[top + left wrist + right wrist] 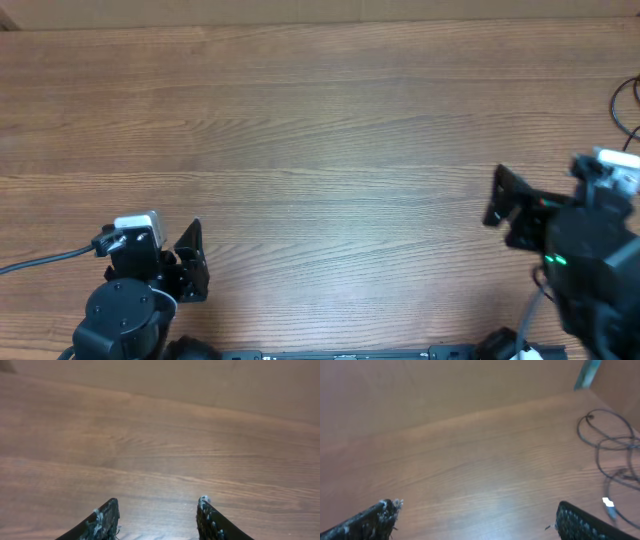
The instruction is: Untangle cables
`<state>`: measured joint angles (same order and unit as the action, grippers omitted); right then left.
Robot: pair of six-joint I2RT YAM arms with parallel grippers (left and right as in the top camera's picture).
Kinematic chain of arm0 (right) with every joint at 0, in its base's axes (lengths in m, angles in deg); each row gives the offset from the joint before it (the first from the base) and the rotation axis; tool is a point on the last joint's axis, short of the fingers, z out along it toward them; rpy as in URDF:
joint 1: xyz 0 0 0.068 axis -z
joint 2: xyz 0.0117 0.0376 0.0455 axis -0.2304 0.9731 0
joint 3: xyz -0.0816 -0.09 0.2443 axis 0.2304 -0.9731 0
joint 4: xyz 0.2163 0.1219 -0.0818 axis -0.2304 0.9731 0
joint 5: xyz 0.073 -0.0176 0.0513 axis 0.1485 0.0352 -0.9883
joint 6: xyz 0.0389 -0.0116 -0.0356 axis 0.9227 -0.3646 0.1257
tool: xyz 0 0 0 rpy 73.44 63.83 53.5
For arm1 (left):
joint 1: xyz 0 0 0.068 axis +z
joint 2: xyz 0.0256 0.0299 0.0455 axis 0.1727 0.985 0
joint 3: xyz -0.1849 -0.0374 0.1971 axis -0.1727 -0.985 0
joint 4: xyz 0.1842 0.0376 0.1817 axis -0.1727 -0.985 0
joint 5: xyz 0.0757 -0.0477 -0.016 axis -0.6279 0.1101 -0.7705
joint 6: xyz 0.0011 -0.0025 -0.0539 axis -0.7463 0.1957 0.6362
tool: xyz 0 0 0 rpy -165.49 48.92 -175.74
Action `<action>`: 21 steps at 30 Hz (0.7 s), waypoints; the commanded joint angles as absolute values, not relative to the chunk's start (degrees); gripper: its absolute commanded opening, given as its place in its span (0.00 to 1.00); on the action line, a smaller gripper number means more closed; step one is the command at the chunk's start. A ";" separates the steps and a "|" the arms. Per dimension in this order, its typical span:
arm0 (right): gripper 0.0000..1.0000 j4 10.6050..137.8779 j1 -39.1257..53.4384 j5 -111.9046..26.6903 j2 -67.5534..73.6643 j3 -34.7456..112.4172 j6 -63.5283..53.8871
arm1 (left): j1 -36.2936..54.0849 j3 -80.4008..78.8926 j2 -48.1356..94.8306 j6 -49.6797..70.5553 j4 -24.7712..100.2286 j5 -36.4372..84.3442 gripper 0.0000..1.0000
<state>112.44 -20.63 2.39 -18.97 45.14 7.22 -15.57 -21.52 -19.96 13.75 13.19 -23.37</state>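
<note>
The left gripper (156, 522) has its jaws apart, and only the bare wood of the table (160, 450) shows between its two black fingers (102, 521). The right gripper (477, 522) has its jaws spread very wide, and plain wood shows in that gap too. Neither one holds a thing. The cables (610, 442) lie on the table ahead of the right jaws and off to their right side, well apart from them. They are thin and black, and they loop over each other in a loose heap. A bright spot (607, 502) shows on the cables near the right finger, but it is too blurry to tell what it is. The way from the right jaws to the heap is plain wood. Past the heap, a blue-green strip (587, 372) stands at the far edge. From above, only a small bit of the cables (625, 105) shows, at the picture's edge, beyond the right gripper (507, 207). The left gripper (190, 262) sits far across the table from them. The left wrist view shows just wood and a pale wall (200, 380) behind it.
</note>
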 commanded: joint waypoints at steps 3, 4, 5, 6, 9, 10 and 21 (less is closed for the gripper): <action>1.00 101.73 -19.61 8.00 -19.38 35.68 7.07 | -15.60 -21.69 -20.42 18.43 11.49 -26.97 0.51; 1.00 99.85 -19.10 8.00 -19.34 34.34 6.13 | -15.60 -21.69 -20.42 18.84 11.45 -26.89 0.52; 1.00 98.25 -18.54 8.05 -19.27 33.12 5.34 | -15.60 -21.69 -20.42 19.37 11.42 -26.93 0.54; 1.00 97.38 -18.01 8.07 -19.12 32.44 5.17 | -15.60 -21.69 -20.42 19.69 11.56 -26.91 0.56; 1.00 96.77 -16.63 7.70 -18.42 32.14 4.53 | -15.60 -21.69 -20.42 20.11 11.93 -26.58 0.58; 1.00 96.28 -16.37 6.56 -18.38 32.14 2.72 | -15.60 -21.69 -20.42 20.11 11.97 -26.58 0.58; 1.00 89.60 -6.27 -19.86 -16.47 32.14 -28.12 | -15.60 -21.69 -20.42 20.15 12.49 -25.51 0.60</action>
